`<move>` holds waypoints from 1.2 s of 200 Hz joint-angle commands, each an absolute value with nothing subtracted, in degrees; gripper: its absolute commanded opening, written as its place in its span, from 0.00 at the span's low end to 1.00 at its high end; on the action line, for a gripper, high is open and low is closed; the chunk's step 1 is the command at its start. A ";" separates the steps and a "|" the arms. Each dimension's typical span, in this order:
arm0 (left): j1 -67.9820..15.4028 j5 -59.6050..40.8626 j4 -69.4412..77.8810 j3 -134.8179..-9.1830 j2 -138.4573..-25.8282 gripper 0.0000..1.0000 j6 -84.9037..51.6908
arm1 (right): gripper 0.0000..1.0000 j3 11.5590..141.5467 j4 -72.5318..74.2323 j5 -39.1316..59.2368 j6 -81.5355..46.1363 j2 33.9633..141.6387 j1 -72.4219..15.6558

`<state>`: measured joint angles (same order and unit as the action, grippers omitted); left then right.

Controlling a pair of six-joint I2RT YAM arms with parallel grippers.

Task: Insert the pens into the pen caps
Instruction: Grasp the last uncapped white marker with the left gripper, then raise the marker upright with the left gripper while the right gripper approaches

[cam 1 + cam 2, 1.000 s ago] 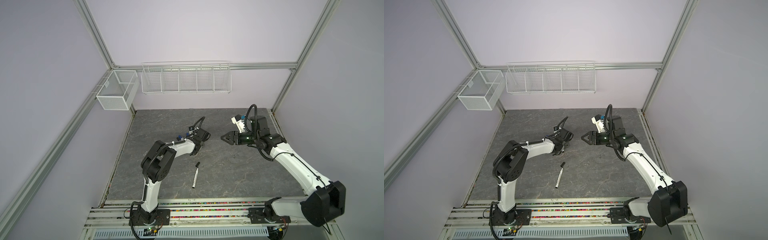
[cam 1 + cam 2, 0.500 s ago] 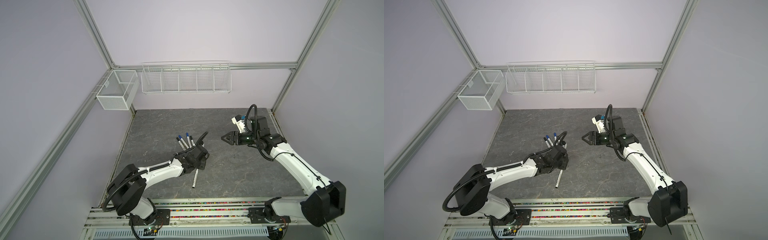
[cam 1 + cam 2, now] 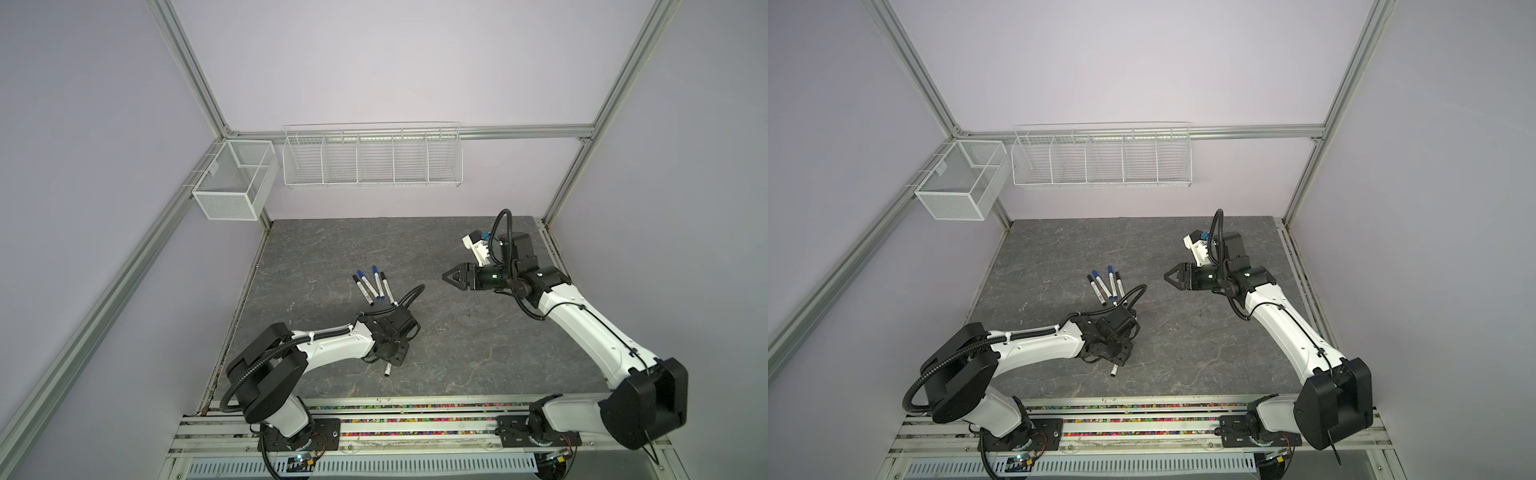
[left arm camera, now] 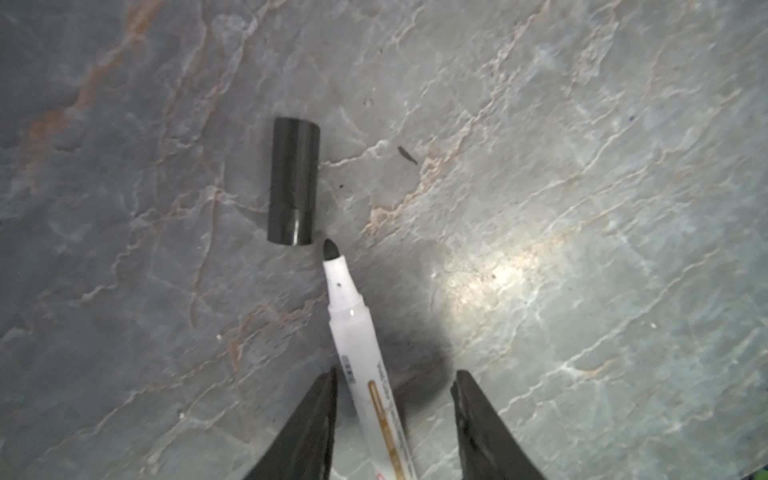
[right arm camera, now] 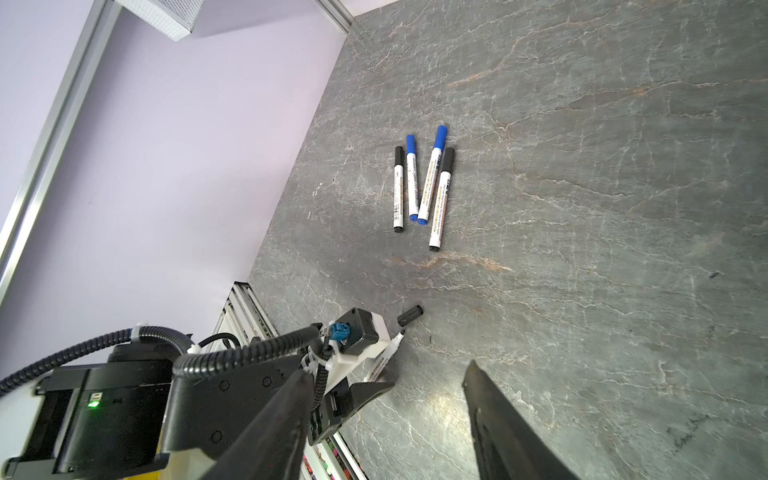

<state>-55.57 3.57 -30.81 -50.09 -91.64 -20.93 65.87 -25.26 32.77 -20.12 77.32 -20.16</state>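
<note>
As I looked across my screens, the grey table (image 3: 478, 340) took up most of them, a matt slab veined with pale cracks like slate. Far beyond both grippers a long white wire rack (image 3: 372, 160) with dividers hung on the back wall, with a boxy white mesh basket (image 3: 226, 199) beside it.

The right gripper (image 3: 449, 277) hung above the slab with its black tapered fingers spread and nothing between them. Well ahead of it, and somewhat beyond the left gripper (image 4: 397, 371), four capped pens (image 5: 432, 178) lay fanned together. They had slim white printed barrels, two with blue caps and two with black.

The left gripper sat low, fingers apart, astride the fifth pen (image 4: 357, 332). The barrel lay close to one finger, with bare slab between it and the other, so nothing was clamped. That pen was uncapped, its white nose narrowing to a dark rounded nib. Just ahead of the fingertips the loose black cap (image 4: 294, 180), a smooth glossy stub of a cylinder, lay on its side. Its near end was just beside the nib and off the pen's line. From above, the left gripper's body hid the cap and all but the pen's tail.
</note>
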 commanded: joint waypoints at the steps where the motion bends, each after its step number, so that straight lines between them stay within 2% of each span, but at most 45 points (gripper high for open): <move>1: -55.75 2.98 -36.81 -53.27 -93.35 0.42 -20.02 | 0.62 66.01 -25.75 32.39 -18.81 77.26 -19.42; 30: -55.73 3.68 -41.24 -55.77 -96.08 0.38 -20.35 | 0.62 65.75 -25.50 32.26 -18.97 76.64 -18.81; 48: -55.73 4.96 -43.22 -56.38 -97.72 0.32 -20.40 | 0.62 65.66 -25.39 32.20 -19.09 76.32 -18.55; 76: -55.73 6.26 -44.72 -56.61 -100.44 0.13 -20.70 | 0.62 65.41 -25.19 32.39 -19.16 75.79 -18.24; 98: -55.80 5.70 -43.57 -56.80 -98.40 0.00 -19.69 | 0.62 65.56 -25.36 32.61 -19.25 75.76 -18.25; 141: -54.19 -0.74 -37.99 -58.88 -86.46 0.00 -14.37 | 0.62 65.39 -23.87 34.08 -20.77 75.42 -18.24; 178: -48.96 -6.23 -18.94 -56.14 -76.25 0.00 -17.70 | 0.62 63.91 -17.81 39.00 -23.99 74.54 -19.10; 205: -48.73 -7.65 -7.43 -56.21 -76.10 0.00 -19.05 | 0.62 64.80 -14.88 40.71 -25.14 74.52 -21.73; 240: -48.73 -14.00 -1.42 -58.33 -79.29 0.00 -20.13 | 0.62 67.46 -15.85 40.14 -24.36 76.25 -24.82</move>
<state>-48.75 -8.21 -9.63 -57.21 -77.14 -19.00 65.36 -17.12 38.92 -24.18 75.77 -23.18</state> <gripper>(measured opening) 0.091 0.623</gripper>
